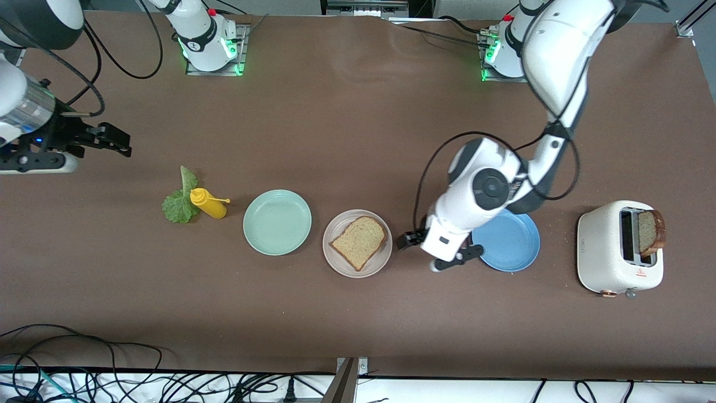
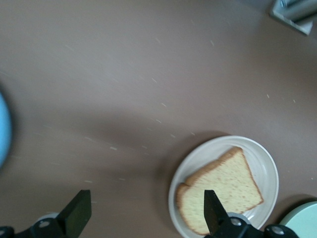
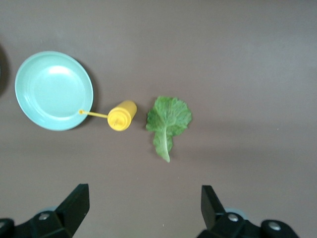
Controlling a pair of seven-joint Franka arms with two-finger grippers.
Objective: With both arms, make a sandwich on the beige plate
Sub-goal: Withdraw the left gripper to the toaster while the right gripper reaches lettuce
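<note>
One slice of tan bread (image 1: 359, 242) lies flat on the beige plate (image 1: 382, 257) in the middle of the table. My left gripper (image 1: 438, 250) is open and empty, well above the table between the beige plate and a blue plate (image 1: 512, 243). In the left wrist view the bread (image 2: 223, 188) and beige plate (image 2: 266, 163) sit just off one of the fingers (image 2: 212, 210). A green lettuce leaf (image 1: 179, 202) lies toward the right arm's end. My right gripper (image 1: 114, 143) hangs open and empty over bare table, and its wrist view shows the lettuce (image 3: 168, 119) below.
A yellow mustard bottle (image 1: 208, 202) lies beside the lettuce. A mint green plate (image 1: 277, 221) sits between bottle and beige plate. At the left arm's end a white toaster (image 1: 612, 252) holds a second bread slice (image 1: 651, 230) upright in a slot. Cables run along the table's near edge.
</note>
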